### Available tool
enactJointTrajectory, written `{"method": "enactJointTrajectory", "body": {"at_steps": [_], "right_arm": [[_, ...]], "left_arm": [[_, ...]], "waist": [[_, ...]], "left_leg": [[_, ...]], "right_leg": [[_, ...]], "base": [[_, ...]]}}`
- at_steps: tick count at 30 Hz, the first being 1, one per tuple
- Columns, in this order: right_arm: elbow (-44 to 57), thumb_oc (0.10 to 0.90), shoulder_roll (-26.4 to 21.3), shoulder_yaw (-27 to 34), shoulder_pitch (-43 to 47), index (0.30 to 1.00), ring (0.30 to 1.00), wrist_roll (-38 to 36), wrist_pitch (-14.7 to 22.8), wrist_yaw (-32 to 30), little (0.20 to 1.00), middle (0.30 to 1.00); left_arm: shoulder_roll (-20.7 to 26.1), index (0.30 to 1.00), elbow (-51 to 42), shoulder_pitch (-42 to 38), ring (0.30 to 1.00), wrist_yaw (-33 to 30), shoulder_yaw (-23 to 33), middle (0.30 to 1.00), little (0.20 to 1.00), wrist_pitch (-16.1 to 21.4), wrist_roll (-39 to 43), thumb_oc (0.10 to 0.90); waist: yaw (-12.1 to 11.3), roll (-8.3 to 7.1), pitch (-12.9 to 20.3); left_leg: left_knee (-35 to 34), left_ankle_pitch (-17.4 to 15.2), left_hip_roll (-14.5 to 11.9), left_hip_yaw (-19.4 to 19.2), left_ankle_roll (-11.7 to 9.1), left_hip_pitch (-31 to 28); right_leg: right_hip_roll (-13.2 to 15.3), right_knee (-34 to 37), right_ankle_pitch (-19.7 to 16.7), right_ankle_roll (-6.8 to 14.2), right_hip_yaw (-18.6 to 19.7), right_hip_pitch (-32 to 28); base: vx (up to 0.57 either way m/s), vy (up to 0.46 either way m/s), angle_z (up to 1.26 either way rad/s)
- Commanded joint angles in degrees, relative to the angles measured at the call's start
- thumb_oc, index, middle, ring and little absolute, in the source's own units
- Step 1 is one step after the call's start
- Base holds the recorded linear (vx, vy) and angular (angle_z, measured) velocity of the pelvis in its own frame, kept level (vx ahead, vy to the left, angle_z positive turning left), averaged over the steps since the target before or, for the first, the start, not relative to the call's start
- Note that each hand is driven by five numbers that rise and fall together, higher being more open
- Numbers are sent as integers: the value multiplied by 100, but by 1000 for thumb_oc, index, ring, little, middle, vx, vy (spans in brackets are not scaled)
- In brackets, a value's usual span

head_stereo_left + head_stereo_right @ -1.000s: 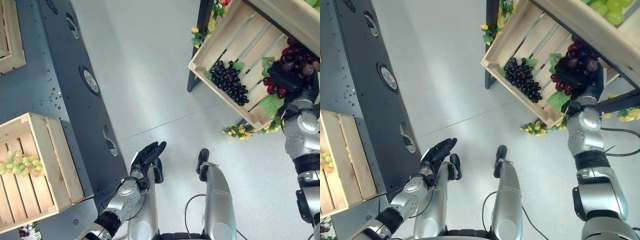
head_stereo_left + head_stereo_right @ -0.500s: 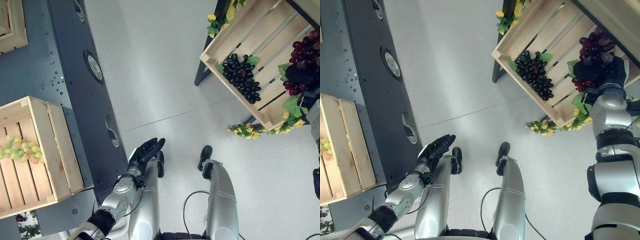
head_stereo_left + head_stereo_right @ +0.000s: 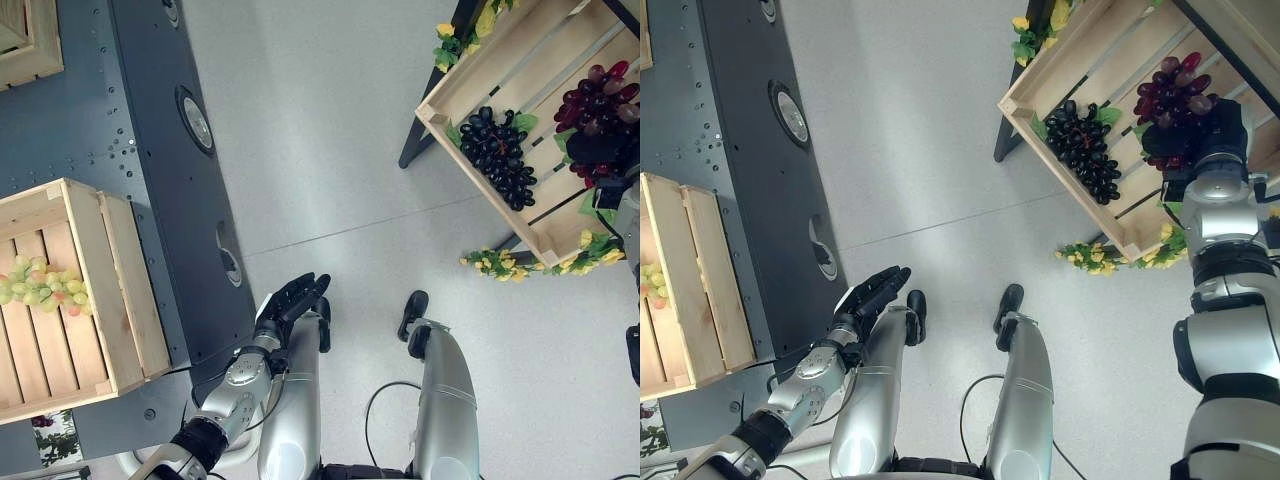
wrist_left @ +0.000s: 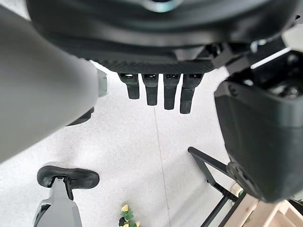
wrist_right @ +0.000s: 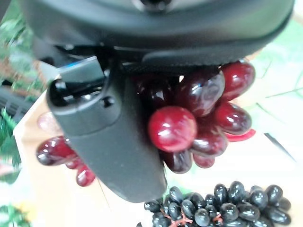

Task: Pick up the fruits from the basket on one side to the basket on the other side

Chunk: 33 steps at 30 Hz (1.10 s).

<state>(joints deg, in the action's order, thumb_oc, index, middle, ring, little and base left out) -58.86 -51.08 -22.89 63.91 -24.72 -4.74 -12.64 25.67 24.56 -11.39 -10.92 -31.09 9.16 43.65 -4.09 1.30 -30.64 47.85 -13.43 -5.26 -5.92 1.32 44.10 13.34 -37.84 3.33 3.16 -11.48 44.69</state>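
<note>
A bunch of dark red grapes sits in my right hand over the slatted wooden crate at the upper right. In the right wrist view the thumb and fingers are curled round the red grapes. A bunch of black grapes lies lower in the same crate. On the far left a second wooden crate holds a bunch of green grapes. My left hand hangs low near the middle, its fingers straight and holding nothing.
A dark blue-grey panel with round inset lights runs between the left crate and the grey floor. Another wooden crate shows at the top left corner. Yellow artificial flowers and a black stand leg sit under the right crate.
The camera has shifted, so the whole scene slid to the right. My right hand keeps hold of the red grapes and has drawn slightly nearer the black bunch. The left hand is unchanged.
</note>
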Motion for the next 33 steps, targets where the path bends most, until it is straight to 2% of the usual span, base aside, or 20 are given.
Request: {"method": "enactJointTrajectory", "body": {"at_steps": [1, 6, 11, 17, 22, 28, 33], "right_arm": [[131, 800, -1000, -334, 1060, 900, 900, 437, 248, -594, 900, 900], [61, 800, -950, -344, 1110, 900, 900, 311, 256, -650, 900, 900], [40, 800, -891, -261, 1049, 900, 900, 410, 41, -867, 900, 900], [83, 800, -826, -229, 1021, 900, 900, 272, -4, -932, 900, 900], [220, 800, -658, -84, 833, 900, 900, -98, 398, -760, 900, 900], [811, 800, -265, 410, 132, 900, 900, -1030, 1359, -158, 900, 900], [1283, 800, 348, 805, -701, 900, 900, -1191, 2004, 207, 900, 900]], "left_arm": [[89, 900, -653, 268, 900, 39, -127, 900, 900, 502, 79, 800], [97, 900, -678, 272, 900, 89, -84, 900, 900, 539, 144, 800], [83, 900, -742, 239, 900, 94, -63, 900, 900, 514, 180, 800], [49, 900, -794, 199, 900, 5, -116, 900, 900, 506, 199, 800], [-39, 900, -726, 206, 900, 85, -105, 900, 900, 566, 247, 800], [-157, 900, -706, 196, 900, 196, -80, 900, 900, 621, 311, 800], [-351, 900, -618, 71, 900, 190, -82, 900, 900, 583, 292, 800]], "waist": [[-51, 128, 85], [-64, 143, 85], [-64, 126, 85], [-48, 134, 85], [-22, 169, 85], [30, 157, 85], [96, 105, 85]], "left_leg": [[-248, -498, 182, -147, 260, -289], [-290, -501, 172, -173, 254, -344], [-254, -533, 158, -186, 269, -363], [-327, -527, 166, -214, 267, -416], [-443, -522, 165, -282, 248, -602], [-564, -548, 160, -372, 221, -1005], [-640, -580, 117, -472, 204, -1420]], "right_leg": [[-102, -679, 933, -303, -249, -402], [-92, -655, 942, -293, -258, -447], [-87, -681, 935, -280, -253, -457], [-104, -628, 933, -274, -234, -486], [-99, -565, 974, -279, -219, -629], [-67, -474, 1037, -274, -218, -1006], [-10, -313, 1031, -277, -239, -1445]], "base": [[0, 0, 0], [-16, 16, 3], [0, 0, 0], [0, 0, 0], [0, 0, 0], [25, 10, 1], [48, 23, 5]]}}
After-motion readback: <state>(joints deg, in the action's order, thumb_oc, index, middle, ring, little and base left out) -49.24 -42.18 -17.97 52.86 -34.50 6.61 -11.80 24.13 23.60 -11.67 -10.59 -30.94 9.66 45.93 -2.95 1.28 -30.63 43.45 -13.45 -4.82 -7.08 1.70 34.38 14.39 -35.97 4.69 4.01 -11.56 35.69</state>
